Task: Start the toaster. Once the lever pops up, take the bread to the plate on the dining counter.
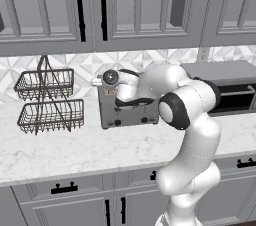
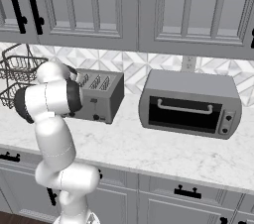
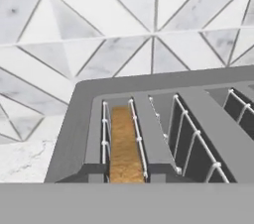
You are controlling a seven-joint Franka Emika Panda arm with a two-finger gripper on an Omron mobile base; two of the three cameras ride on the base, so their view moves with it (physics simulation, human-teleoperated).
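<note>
Brushed-grey metal forms the body of the toaster (image 1: 127,115), which stands on the marble worktop (image 1: 75,152) against the tiled backsplash (image 3: 149,15). In the hand view the top of the toaster (image 3: 163,119) shows open slots lined with white wire guides. The leftmost slot in that view holds the bread (image 3: 123,143), a golden-tan slice seated on edge between the guides and sunk below the slot rim. The neighbouring slots in that view appear dark and hold nothing visible.

The hand camera looks down along the slots from close above, with the bread-filled slot low and slightly left of centre. The fingertips show at the bottom of this view, one on each side of the bread slot. The jaws are open, and the pictures do not show them clamped on any object. Whether the fingers touch the toaster cannot be told.

In the left base view the gripper (image 1: 107,82) sits at the toaster's upper left corner, with the white arm folded across the appliance and covering most of its top. Two dark knobs show along the lower front face.

A two-tier wire basket rack (image 1: 47,102) stands on the worktop to the left of the toaster, apart from it. A grey toaster oven (image 2: 191,104) stands to the right, well apart. Grey cabinets (image 1: 125,5) hang above.
</note>
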